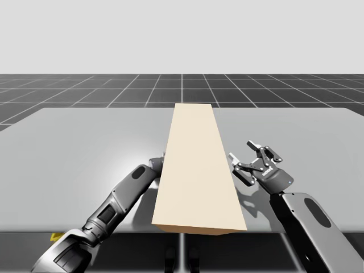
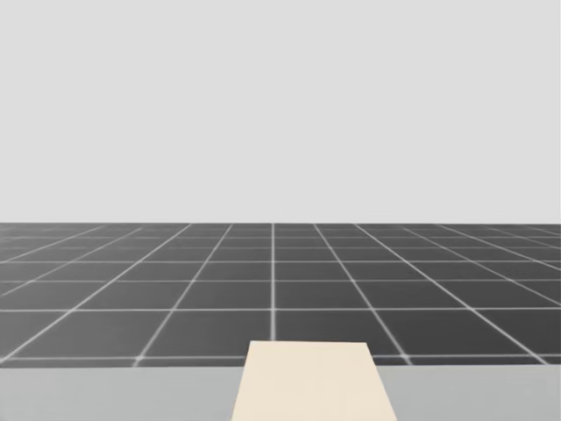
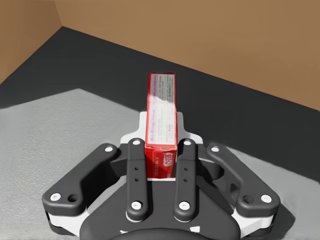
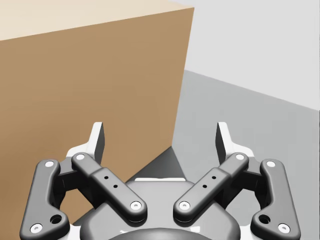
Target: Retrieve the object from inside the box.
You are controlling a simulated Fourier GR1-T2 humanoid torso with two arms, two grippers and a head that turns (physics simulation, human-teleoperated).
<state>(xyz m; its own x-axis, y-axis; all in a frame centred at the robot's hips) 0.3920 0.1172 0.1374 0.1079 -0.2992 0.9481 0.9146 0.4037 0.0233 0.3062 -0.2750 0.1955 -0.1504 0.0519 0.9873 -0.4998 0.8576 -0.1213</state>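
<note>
A long beige cardboard box (image 1: 196,165) lies on the grey table (image 1: 85,142), and its top (image 2: 311,386) reaches into the head view. My left arm (image 1: 122,196) reaches to the box's left side, where the box hides its hand. In the left wrist view my left gripper (image 3: 161,150) is shut on a slim red box (image 3: 161,115) that stands on edge between the fingers, with the brown inner walls (image 3: 210,45) ahead. My right gripper (image 1: 253,159) stands open just right of the box. The box's brown outer wall (image 4: 90,80) is close beside its left finger (image 4: 97,137).
Dark shadowed tabletop (image 3: 100,65) lies ahead of the red box, under the cardboard box, and lit grey table surface (image 3: 45,140) lies beneath my left hand. Open table (image 4: 250,110) stretches to the right of the box. A dark tiled floor (image 2: 272,289) lies beyond the table.
</note>
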